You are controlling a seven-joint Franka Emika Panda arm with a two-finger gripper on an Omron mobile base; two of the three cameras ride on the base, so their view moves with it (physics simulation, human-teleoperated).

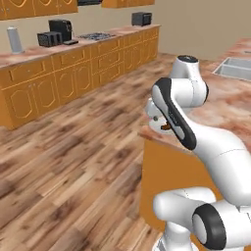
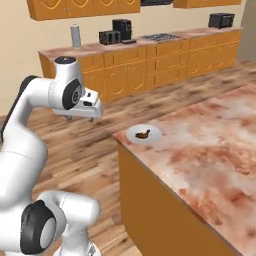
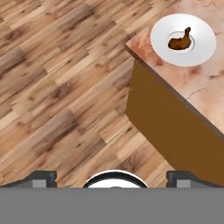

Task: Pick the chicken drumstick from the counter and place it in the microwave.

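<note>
Underfoot, a wood-plank floor (image 1: 73, 162) spreads across the simulated kitchen, running between two cabinet runs. Along the far wall stands a long run of orange-wood cabinets (image 2: 150, 65) with a marbled top, carrying a grey cylinder (image 1: 14, 40), a dark toaster (image 1: 49, 38), a black coffee machine (image 1: 61, 28), a cooktop (image 1: 96, 36) and a dark box-shaped appliance (image 2: 221, 20) at the far end.

Nearer the robot, the counter (image 2: 210, 150), a pinkish-brown marbled stone top over an orange-wood side panel, fills the right of the right base view; a steel sink (image 1: 235, 68) is set into it farther along, seen in the left base view.

Beside that counter, the white arm (image 1: 196, 127) rises from its base and bends forward, its hand held out over the floor just off the counter's corner. The gripper (image 2: 80, 118) points downward beneath the hand; in the hand view its two dark fingertips (image 3: 41, 178) sit wide apart at the bottom corners, spread with nothing between them.

Close to the counter's corner rests a round white plate (image 3: 199, 52). On the plate lies the chicken drumstick (image 3: 180, 40), small, glossy and reddish-brown, thick end toward the plate's middle and thin end angled away in the hand view. It is well apart from the gripper, which hangs over the floor to the side of the counter edge. The same plate and drumstick appear in the right base view, and are partly hidden behind the arm in the left base view.
</note>
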